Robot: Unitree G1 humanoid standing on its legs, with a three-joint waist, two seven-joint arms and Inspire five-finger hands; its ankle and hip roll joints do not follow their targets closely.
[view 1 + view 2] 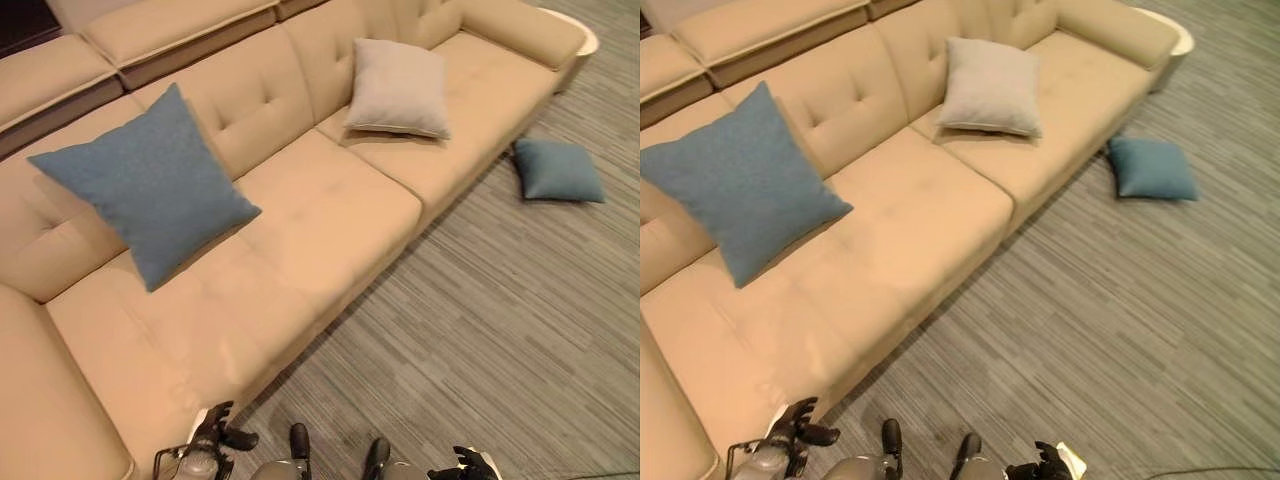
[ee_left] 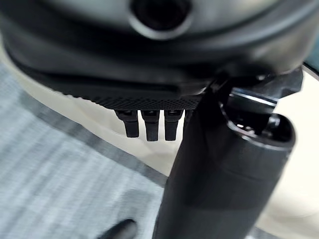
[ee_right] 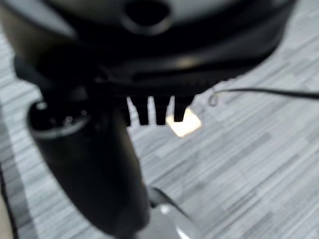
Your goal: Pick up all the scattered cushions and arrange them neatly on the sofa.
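From the head views I see the beige sofa (image 1: 300, 230) running across the scene, with a big blue cushion (image 1: 150, 185) propped against its backrest and a grey cushion (image 1: 398, 88) leaning further along. A small blue cushion (image 1: 557, 170) lies on the striped carpet (image 1: 500, 340) just off the sofa's front edge, well away from both of my hands.

My left hand (image 1: 215, 432) hangs low at the bottom of the head view, right beside the sofa's front corner; my right hand (image 1: 462, 466) hangs low over the carpet. Neither holds anything.

The wrist views give me what the head views don't. In the left wrist view, my left hand's fingers (image 2: 147, 124) point straight out in a tidy row, side by side and relaxed, with the thumb (image 2: 224, 169) standing apart in front; past the fingertips I see the sofa's pale edge meeting the carpet. In the right wrist view, my right hand's fingers (image 3: 159, 112) likewise hang straight in a row, the thumb (image 3: 84, 159) held apart, and beyond the fingertips there is carpet with a small bright patch (image 3: 183, 124) on it. No cushion lies near either set of fingertips.
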